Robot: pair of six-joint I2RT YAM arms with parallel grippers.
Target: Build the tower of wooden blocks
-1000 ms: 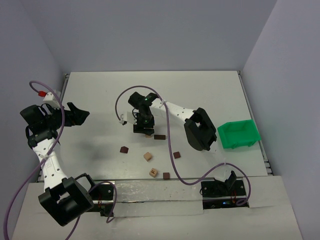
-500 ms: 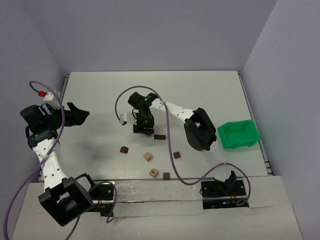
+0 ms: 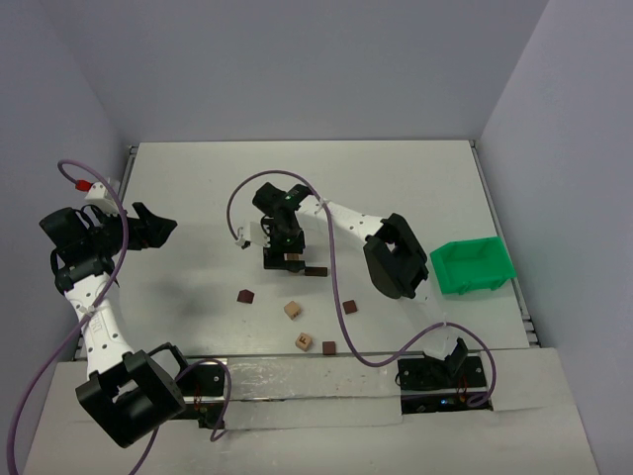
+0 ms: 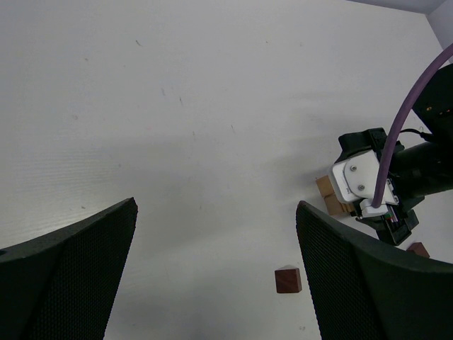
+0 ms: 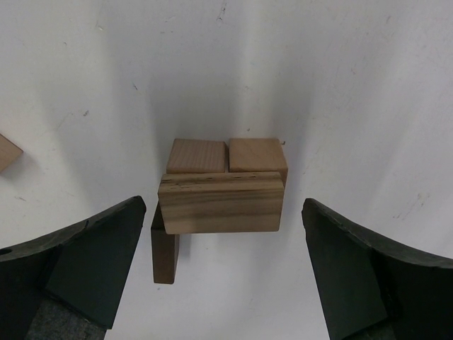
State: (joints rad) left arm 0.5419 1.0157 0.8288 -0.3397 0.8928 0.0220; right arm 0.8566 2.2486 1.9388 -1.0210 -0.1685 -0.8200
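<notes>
Wood block tower (image 5: 219, 202) on white table (image 3: 396, 188), lilac walls (image 3: 297, 69); left hand (image 4: 216, 207), right hand (image 5: 223, 205) apart.

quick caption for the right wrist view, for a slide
Right gripper, open, straddles the wood block tower: a tan brick overlapping two tan cubes, a dark brick alongside.

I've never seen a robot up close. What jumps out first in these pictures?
The right gripper, jaws open, hovering over a tiny wood block tower in the middle of the table. Next, the bright green bin at its right edge, and loose blocks scattered on the near side.
</notes>
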